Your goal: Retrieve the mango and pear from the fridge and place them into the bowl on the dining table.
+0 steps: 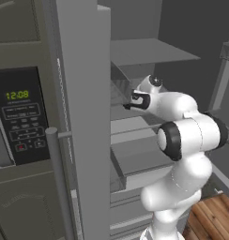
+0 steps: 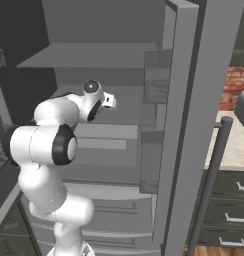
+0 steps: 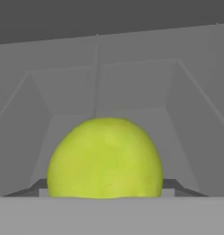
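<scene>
Reaching deep into the open fridge [image 1: 83, 117], the arm has its hand over a grey shelf [image 2: 114, 132] in the middle of the compartment. In the hand view the pear [image 3: 104, 158], bright yellow-green and round, sits dead centre and very close, low in the picture, with the grey walls of the fridge interior behind it. The tool's tips show at the lower edge there, one on each side of the fruit. Still, I cannot tell whether the tool is apart around the pear, already clamped on it, or merely poised in front of it. From both base views the hand is turned away into the fridge and its tips are hidden.

As a judgement of progress: the task looks to be in its fetching stage for the pear. The fridge door is open and the arm is lined up on the fruit, which appears to be still inside the fridge, on or just above the shelf. Whether the mango has already been dealt with cannot be judged from these views. What remains, at the least, is securing the pear, drawing it out past the door, carrying it to the dining tabletop and setting it in the bowl.
</scene>
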You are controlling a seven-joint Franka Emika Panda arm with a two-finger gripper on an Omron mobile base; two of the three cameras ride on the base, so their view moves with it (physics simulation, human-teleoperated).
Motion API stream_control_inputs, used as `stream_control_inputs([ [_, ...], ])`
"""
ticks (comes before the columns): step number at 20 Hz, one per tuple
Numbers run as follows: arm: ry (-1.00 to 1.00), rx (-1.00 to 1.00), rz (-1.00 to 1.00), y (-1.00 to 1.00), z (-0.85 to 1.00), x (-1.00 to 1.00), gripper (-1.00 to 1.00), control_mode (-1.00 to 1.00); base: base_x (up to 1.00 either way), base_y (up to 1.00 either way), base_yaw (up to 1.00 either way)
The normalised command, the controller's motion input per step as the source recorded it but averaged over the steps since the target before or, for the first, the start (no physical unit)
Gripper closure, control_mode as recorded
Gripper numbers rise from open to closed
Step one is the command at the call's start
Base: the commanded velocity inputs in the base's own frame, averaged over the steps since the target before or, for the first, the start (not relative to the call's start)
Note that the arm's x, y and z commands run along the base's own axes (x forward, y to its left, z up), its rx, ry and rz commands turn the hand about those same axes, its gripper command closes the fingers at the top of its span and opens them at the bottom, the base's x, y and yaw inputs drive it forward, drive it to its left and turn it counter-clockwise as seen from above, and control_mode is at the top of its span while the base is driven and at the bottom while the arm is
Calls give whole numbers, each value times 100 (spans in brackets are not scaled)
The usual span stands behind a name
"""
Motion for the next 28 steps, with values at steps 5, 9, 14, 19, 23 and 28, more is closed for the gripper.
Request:
stream_control_inputs([
  [5, -7, 0, 1, 0, 79, -100, 100, -100, 0, 0, 0],
  [9, -9, 0, 0, -4, 92, -100, 100, -100, 0, 0, 0],
  [14, 11, -1, 3, -4, 71, -100, 100, -100, 0, 0, 0],
  [19, 24, -3, 3, 0, -5, -100, 100, -100, 0, 0, 0],
  [23, 12, 0, 1, -5, -4, -100, 100, -100, 0, 0, 0],
  [28, -1, 0, 4, -5, 0, -100, 100, -100, 0, 0, 0],
])
